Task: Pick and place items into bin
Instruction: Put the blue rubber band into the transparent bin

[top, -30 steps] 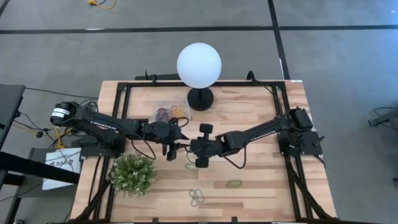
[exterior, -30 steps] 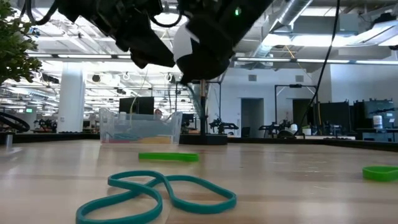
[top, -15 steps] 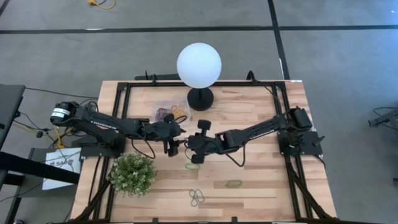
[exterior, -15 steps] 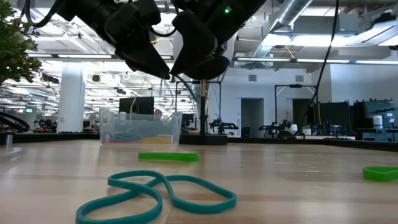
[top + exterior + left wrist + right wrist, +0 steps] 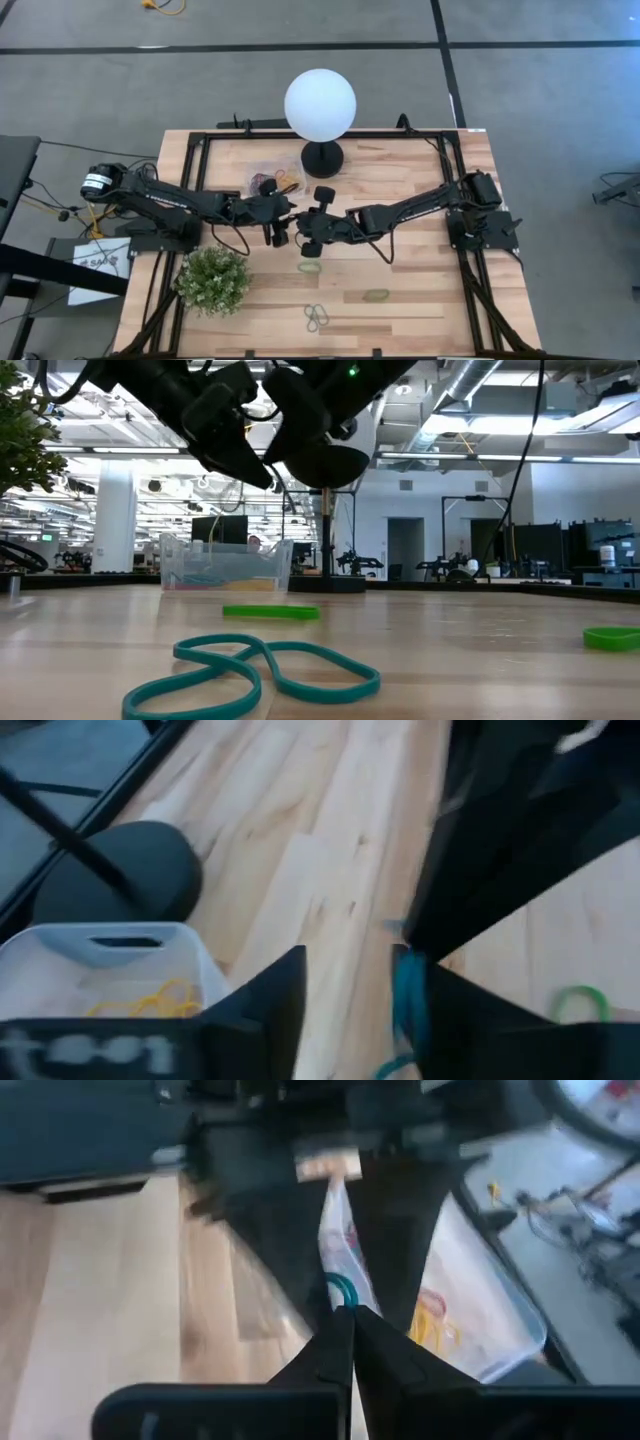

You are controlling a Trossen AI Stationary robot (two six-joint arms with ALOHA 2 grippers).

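Note:
My right gripper (image 5: 343, 1312) is shut on a teal rubber band (image 5: 341, 1291), in the air just right of my left gripper (image 5: 278, 230) over the table's middle. My left gripper (image 5: 348, 982) is open, with the same teal band (image 5: 409, 1000) along one finger. The clear bin (image 5: 275, 180) stands on the table just beyond both grippers, left of the lamp base, and holds yellow and red bands (image 5: 432, 1320). A green band (image 5: 310, 267), another green band (image 5: 375, 295) and grey-blue bands (image 5: 317, 318) lie flat on the table nearer the front. My right gripper pinches the teal band (image 5: 343, 1298) between its two fingertips, with a short loop showing past them. The fingers come nearly level from the table's right. The band is held clear of the table. My left gripper's one finger (image 5: 425, 1020) has the teal band lying along its inner side; the other finger (image 5: 285, 995) stands apart from it. Whether the band is hooked over the finger, I cannot tell.
The white globe lamp (image 5: 320, 105) on its black base (image 5: 322, 157) stands right of the bin at the table's far side. A green leafy plant (image 5: 213, 280) stands at the near left. Black frame rails run along the table's edges.
My right gripper has moved toward the table's left and a little toward its far edge, closing up to my left gripper, and has turned somewhat on the way.

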